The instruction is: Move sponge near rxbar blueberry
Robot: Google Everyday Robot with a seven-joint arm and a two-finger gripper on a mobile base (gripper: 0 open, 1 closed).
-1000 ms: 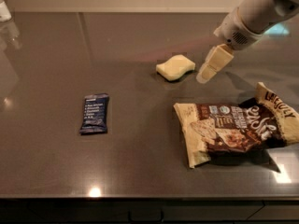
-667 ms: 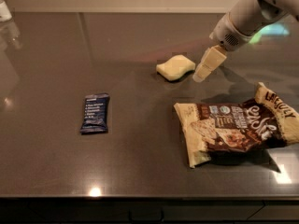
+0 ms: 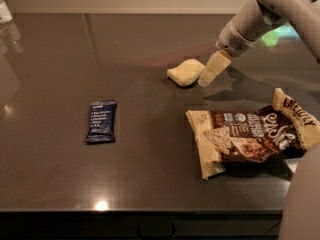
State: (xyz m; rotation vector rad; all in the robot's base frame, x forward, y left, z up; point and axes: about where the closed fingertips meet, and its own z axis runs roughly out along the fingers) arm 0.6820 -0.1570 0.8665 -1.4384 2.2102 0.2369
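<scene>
Rxbar blueberry, flat dark blue wrapper, front left on dark tabletop, brown-and-cream chip bag front right, pale yellow soft sponge farther back, cream gripper just beside its right edge, grip state impossible to tell, white arm slanting down from upper right

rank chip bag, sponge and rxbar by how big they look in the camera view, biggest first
1. chip bag, clearly largest.
2 and 3. rxbar blueberry and sponge look alike in size; the sponge lies farther back, so no ranking.
The hand is beside the sponge, toward the view's right.
</scene>
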